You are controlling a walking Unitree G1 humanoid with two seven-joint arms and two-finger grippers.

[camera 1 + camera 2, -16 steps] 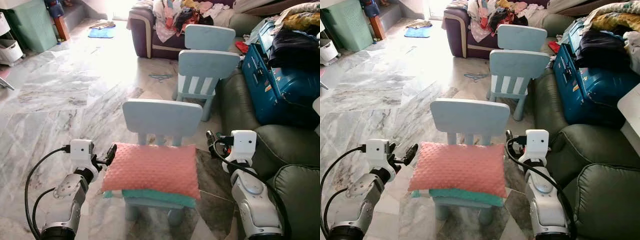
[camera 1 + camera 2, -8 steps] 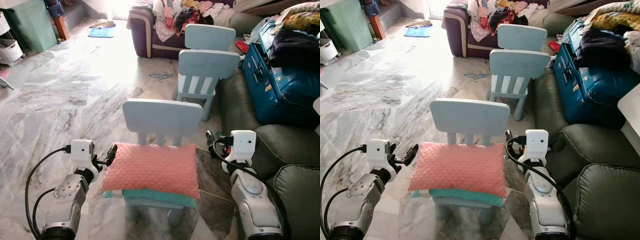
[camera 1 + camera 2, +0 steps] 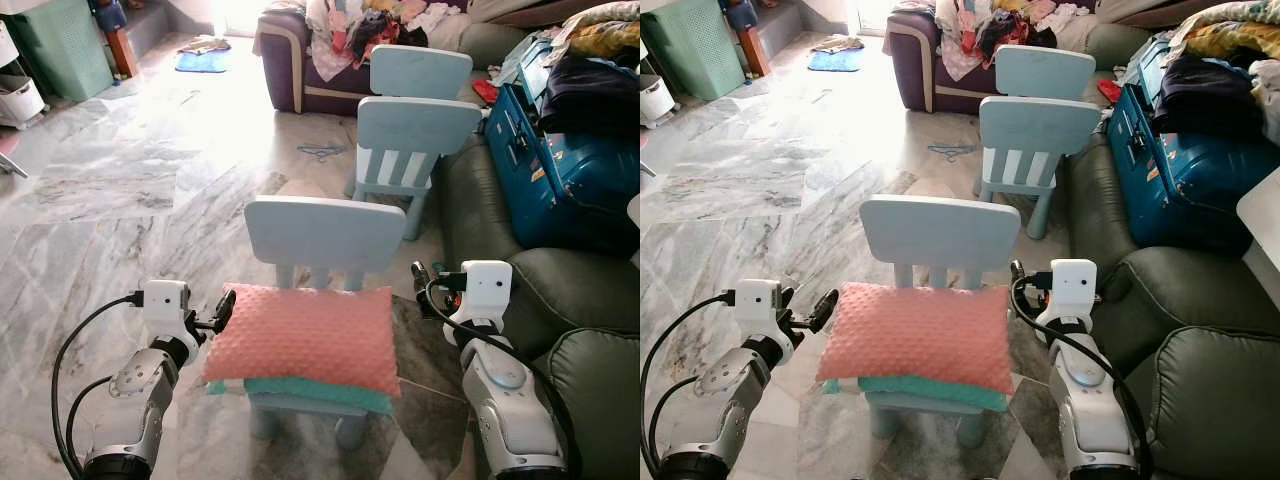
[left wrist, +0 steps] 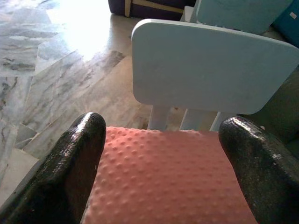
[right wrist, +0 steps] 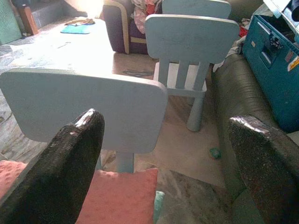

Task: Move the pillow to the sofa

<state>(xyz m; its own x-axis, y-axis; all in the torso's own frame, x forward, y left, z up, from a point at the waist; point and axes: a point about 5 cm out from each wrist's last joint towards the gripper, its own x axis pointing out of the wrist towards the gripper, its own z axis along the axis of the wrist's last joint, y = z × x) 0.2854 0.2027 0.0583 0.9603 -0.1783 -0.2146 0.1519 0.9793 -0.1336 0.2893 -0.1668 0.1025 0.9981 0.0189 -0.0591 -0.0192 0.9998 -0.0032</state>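
Note:
A pink dotted pillow (image 3: pixel 305 337) lies on top of a teal cushion (image 3: pixel 318 392) on the seat of a small light-blue chair (image 3: pixel 324 234) right in front of me. My left gripper (image 3: pixel 226 302) is open at the pillow's left end; in the left wrist view its fingers (image 4: pixel 70 170) straddle the pillow (image 4: pixel 163 182). My right gripper (image 3: pixel 418 272) is open beside the pillow's right rear corner, and the right wrist view looks past its fingers (image 5: pixel 65 168) at the chair back (image 5: pixel 88 105). A dark green sofa (image 3: pixel 560 290) stands to my right.
Two more light-blue chairs (image 3: pixel 410 150) stand behind the first. A blue suitcase (image 3: pixel 555 160) with clothes on it rests on the green sofa. A purple sofa (image 3: pixel 300 60) heaped with laundry is at the back. Marble floor (image 3: pixel 120 190) opens to the left.

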